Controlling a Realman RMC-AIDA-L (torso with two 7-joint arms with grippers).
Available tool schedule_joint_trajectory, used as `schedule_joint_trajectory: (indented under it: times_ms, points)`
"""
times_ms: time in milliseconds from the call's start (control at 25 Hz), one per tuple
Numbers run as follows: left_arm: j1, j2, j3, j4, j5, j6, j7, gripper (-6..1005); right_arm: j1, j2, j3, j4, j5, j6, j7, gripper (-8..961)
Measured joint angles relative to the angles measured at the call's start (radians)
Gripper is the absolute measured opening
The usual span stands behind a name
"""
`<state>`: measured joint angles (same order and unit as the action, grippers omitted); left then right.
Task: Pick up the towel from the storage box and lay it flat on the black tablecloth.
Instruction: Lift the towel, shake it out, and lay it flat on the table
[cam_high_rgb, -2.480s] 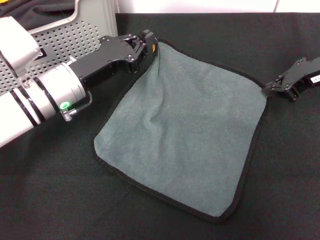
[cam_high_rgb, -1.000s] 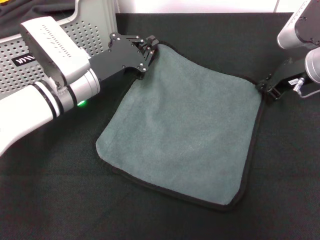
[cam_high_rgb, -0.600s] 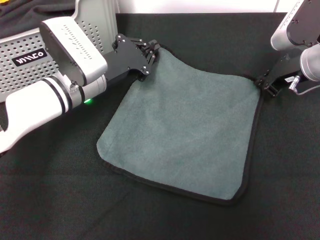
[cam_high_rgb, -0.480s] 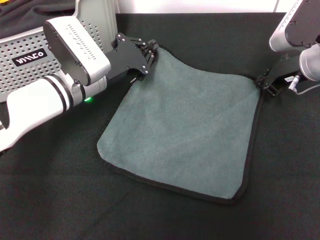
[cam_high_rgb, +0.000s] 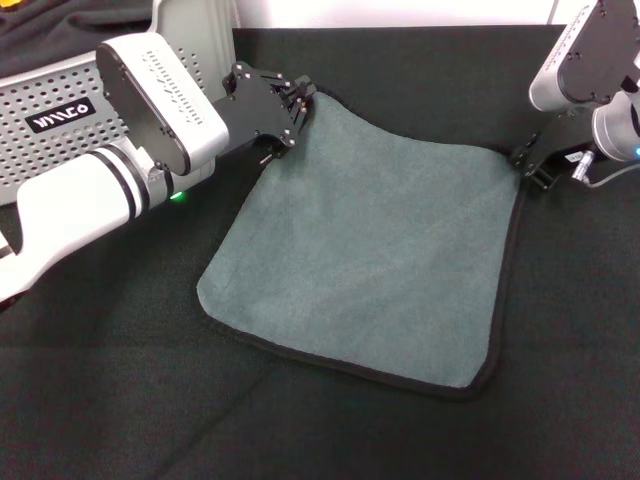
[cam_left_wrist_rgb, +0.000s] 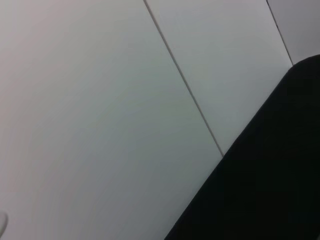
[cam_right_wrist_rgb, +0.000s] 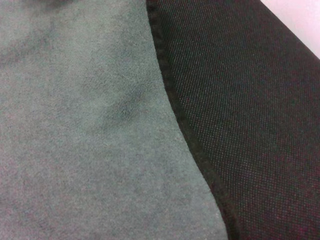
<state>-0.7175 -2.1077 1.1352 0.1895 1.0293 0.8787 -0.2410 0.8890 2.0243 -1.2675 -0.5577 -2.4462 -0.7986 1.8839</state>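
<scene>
The towel (cam_high_rgb: 370, 245) lies spread on the black tablecloth (cam_high_rgb: 100, 400), grey-green face up, black hem all round. My left gripper (cam_high_rgb: 299, 100) is shut on its far left corner, low over the cloth. My right gripper (cam_high_rgb: 527, 163) is shut on its far right corner. The right wrist view shows the towel (cam_right_wrist_rgb: 75, 125) with its hem next to the tablecloth (cam_right_wrist_rgb: 250, 100). The storage box (cam_high_rgb: 45, 88), pale grey and perforated with a black label, stands at the far left behind my left arm.
A dark charcoal cloth (cam_high_rgb: 70, 18) lies in the storage box. The left wrist view shows only a pale wall (cam_left_wrist_rgb: 100, 100) and a dark edge of the tablecloth (cam_left_wrist_rgb: 270, 190). Bare tablecloth lies in front of and to the right of the towel.
The wrinkle in the towel has been pulled out and it now lies flatter. Both arms have lowered and turned their wrists while staying at the two far corners.
</scene>
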Motion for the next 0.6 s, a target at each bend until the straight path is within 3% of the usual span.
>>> schedule_joint_trajectory:
  times_ms: [600]
  points:
    - [-0.024,0.000,0.001,-0.026,0.000,-0.014,0.026,28,0.006,0.002,-0.020,0.010,0.004,0.011,0.000,0]
